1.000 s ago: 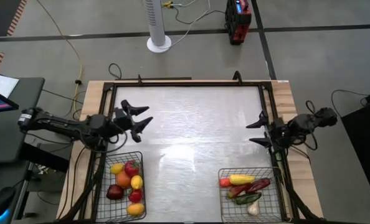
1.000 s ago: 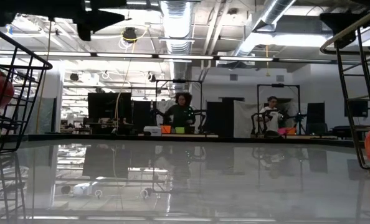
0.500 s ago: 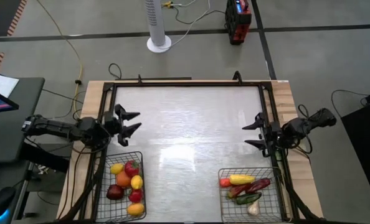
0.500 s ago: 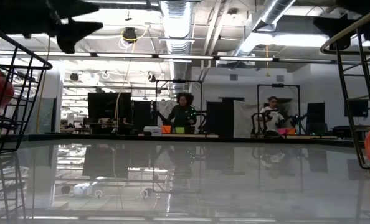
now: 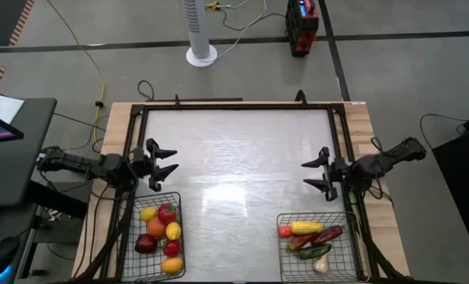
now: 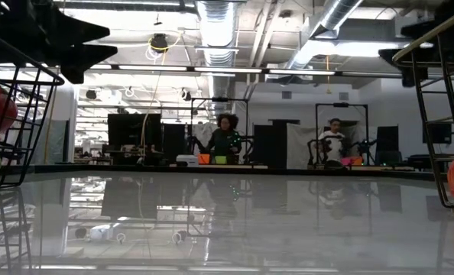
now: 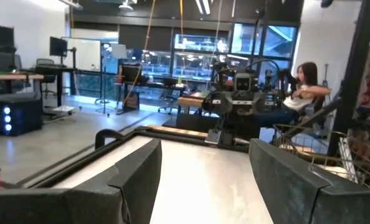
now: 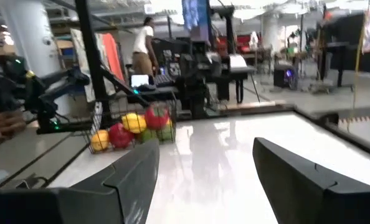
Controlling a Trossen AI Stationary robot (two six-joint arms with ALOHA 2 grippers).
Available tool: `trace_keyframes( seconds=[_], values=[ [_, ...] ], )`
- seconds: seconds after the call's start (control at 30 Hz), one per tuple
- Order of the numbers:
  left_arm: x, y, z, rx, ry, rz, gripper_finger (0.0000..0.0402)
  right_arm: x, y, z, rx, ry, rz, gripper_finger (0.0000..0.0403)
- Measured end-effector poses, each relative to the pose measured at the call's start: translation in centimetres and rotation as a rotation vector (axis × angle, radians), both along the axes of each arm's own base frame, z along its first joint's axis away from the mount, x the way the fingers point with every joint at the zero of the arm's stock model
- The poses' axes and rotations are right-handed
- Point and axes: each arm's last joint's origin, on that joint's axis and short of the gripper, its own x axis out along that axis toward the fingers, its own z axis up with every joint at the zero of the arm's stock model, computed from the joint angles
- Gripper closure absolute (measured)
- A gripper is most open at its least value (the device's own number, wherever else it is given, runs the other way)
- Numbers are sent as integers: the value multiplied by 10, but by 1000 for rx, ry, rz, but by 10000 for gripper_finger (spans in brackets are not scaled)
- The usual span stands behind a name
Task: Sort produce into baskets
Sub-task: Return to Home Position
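Two baskets stand on the table (image 5: 242, 158), at the two corners lowest in the high view: the left basket (image 5: 157, 195) and the right basket (image 5: 339, 254), both holding produce (image 5: 159, 231). The left gripper (image 5: 174, 159) hangs just beyond the left basket and the right gripper (image 5: 307, 174) just beyond the right one, each at its own side edge, well apart.

Overhead looks straight down, low looks level, wrists face inward; all share the table (image 5: 242, 158).

Grey concrete floor (image 5: 416, 79) under bright ceiling strip lights (image 6: 227, 70)
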Motion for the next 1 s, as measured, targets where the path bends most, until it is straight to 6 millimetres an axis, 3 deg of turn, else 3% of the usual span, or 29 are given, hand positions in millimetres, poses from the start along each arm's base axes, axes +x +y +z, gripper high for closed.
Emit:
trace_keyframes(
  seconds=[0.53,1.0],
  values=[
    [0,-2,-2,6,19,-23,171,2,1,-9,51,30,-5,117],
    [1,-2,-28,137,308,-21,171,2,1,-10,49,35,-5,117]
  ],
)
